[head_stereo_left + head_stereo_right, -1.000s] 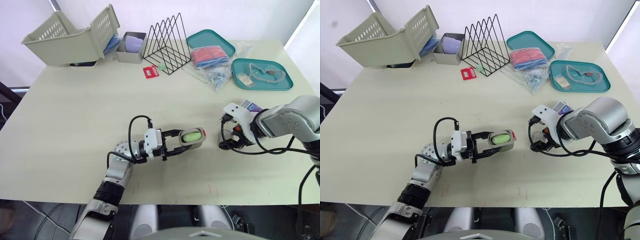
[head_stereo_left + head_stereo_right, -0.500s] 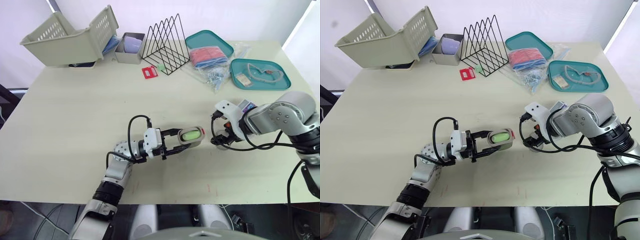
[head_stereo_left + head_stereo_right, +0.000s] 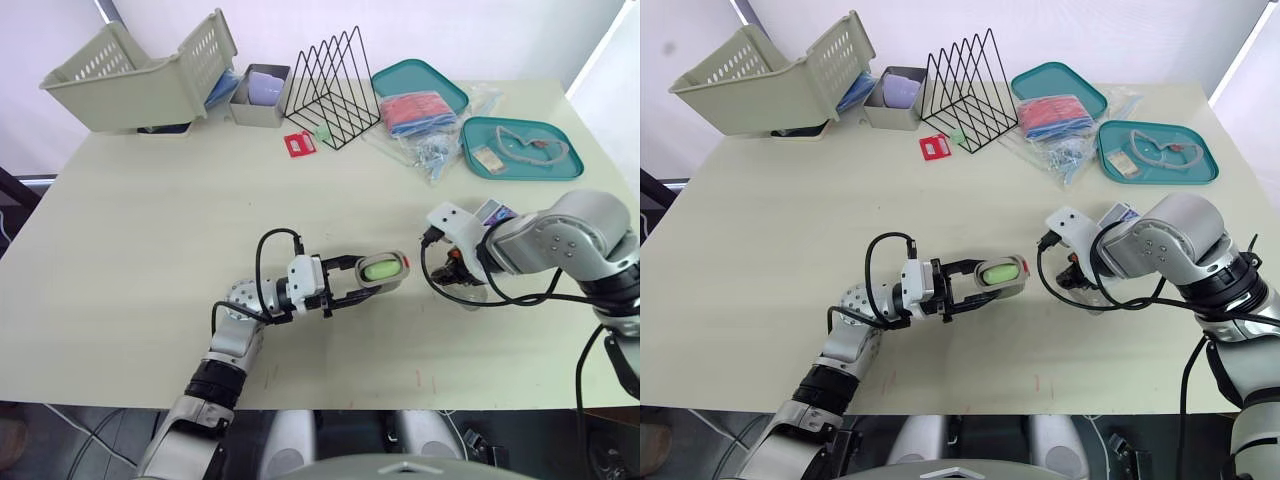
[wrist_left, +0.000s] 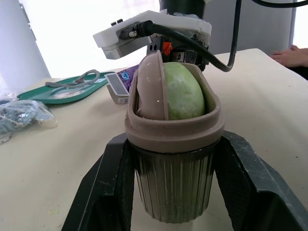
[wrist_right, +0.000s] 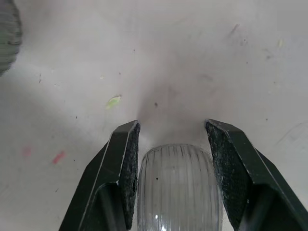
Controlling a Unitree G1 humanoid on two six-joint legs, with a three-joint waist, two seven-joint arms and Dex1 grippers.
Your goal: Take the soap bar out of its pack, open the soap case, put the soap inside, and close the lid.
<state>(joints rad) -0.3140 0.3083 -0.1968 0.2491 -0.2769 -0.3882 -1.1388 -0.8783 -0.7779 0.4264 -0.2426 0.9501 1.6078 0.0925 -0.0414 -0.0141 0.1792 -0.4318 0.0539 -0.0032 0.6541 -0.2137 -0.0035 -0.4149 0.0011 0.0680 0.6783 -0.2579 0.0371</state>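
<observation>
left tool (image 4: 174,140) grasps soap case (image 4: 173,190), soap (image 4: 183,94) inside | right tool (image 5: 172,127) open around lid (image 5: 178,192)

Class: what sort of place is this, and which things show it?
Probably a robot test lab: a plain table with mixed props, a basket, wire rack and teal tray, and the left gripper holding a soap case.
</observation>
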